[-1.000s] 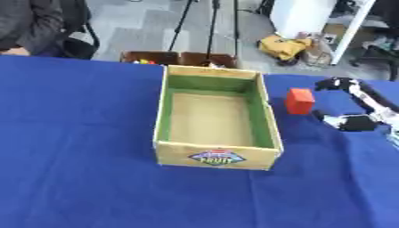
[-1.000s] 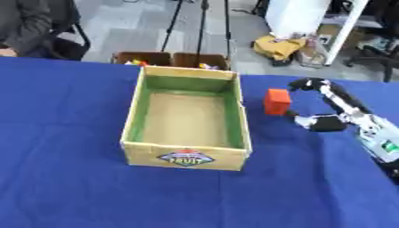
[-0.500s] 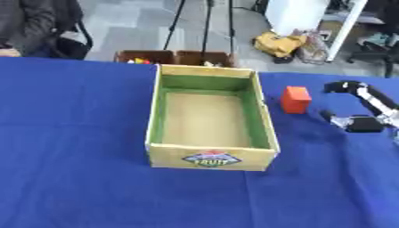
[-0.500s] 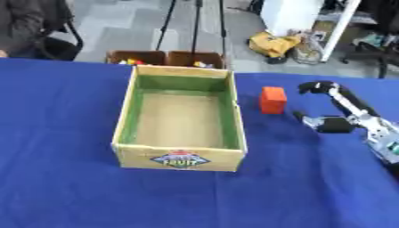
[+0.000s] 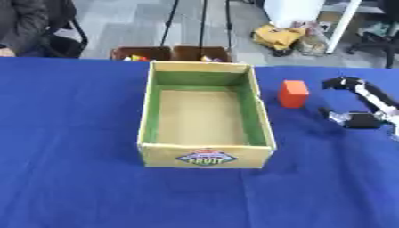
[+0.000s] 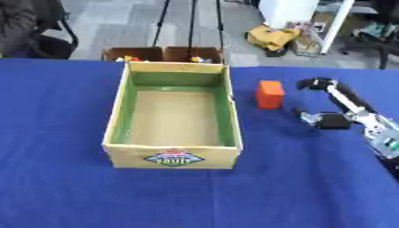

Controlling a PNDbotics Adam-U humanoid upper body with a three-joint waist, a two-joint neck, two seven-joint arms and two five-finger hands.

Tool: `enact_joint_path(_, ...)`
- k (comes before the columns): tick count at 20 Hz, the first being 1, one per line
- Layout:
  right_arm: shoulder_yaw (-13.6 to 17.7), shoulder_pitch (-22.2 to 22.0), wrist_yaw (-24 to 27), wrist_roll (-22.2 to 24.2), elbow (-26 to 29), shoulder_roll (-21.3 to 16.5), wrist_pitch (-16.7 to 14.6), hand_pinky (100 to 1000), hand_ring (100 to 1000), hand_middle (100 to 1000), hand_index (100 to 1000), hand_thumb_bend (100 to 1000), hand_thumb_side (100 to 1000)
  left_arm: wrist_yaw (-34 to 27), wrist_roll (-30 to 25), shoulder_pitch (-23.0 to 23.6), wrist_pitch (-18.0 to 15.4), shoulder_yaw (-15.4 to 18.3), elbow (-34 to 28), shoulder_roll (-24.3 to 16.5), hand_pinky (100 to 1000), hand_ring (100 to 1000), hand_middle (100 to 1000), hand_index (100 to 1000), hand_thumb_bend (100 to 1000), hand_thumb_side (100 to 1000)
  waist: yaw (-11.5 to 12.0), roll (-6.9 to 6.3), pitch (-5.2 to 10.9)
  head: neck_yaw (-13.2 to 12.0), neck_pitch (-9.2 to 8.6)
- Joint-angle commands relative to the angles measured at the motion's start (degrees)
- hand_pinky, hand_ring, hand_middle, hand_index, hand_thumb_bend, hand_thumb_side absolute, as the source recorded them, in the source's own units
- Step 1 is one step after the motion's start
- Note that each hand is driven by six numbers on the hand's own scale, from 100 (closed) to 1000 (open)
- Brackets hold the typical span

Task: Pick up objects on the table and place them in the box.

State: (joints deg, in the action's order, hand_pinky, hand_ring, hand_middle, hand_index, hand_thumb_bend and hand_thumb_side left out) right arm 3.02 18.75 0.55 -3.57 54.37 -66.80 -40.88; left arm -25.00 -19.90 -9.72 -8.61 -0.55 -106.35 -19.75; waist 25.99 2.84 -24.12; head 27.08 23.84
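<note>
An open cardboard box [image 6: 115, 127] with green inner walls stands in the middle of the blue table, nothing inside it. An orange-red block [image 6: 270, 94] stands upright just right of the box's far corner. My right hand [image 6: 343, 107] hovers to the right of the block, fingers and thumb spread wide and pointing toward it, a clear gap between them and the block. It holds nothing. My left hand is out of sight in both views.
The blue cloth [image 5: 70, 178] covers the whole table. Behind the far edge stand two brown bins [image 5: 171, 53] with small coloured things, tripod legs and a yellow bag on the floor. A seated person shows at the far left.
The camera has shifted, so the whole scene sits a little differently. My right hand stays open beside the block, having drawn back from it to the right.
</note>
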Motion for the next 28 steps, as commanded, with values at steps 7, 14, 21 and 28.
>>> enact_joint_path(7, -0.88, 3.04, -0.79, 1.64, -0.14, -1.53, 0.04, 877, 891, 742, 867, 339, 443, 0.20, -0.24, -0.15, 0.06, -0.10, -0.87, -1.17, 560, 608, 408, 630, 442, 955, -0.21, 0.31, 1.38, 1.47, -0.83)
enact_joint_path(14, -2.75, 7.47, -1.41, 4.38, 0.87, -0.20, -0.46, 876, 890, 745, 869, 351, 420, 0.79, -0.49, -0.02, 0.63, -0.27, -0.23, -1.08, 560, 608, 408, 630, 458, 954, -0.72, 1.35, 2.34, 11.43, -4.32)
enact_joint_path(21, -4.07, 10.96, -2.76, 6.98, 2.66, 0.44, -1.29, 875, 891, 753, 873, 371, 411, 1.21, -0.59, 0.25, 0.85, -0.34, 0.11, -1.20, 559, 608, 408, 629, 467, 955, -0.98, 2.03, 2.86, 21.19, -4.46)
enact_joint_path(28, -4.42, 11.76, -4.35, 7.33, 1.99, 1.28, -1.28, 875, 891, 755, 873, 374, 431, 1.48, -0.60, 0.34, 0.77, -0.26, 0.18, -1.15, 559, 608, 408, 629, 470, 956, -1.02, 2.19, 2.61, 22.32, -4.77)
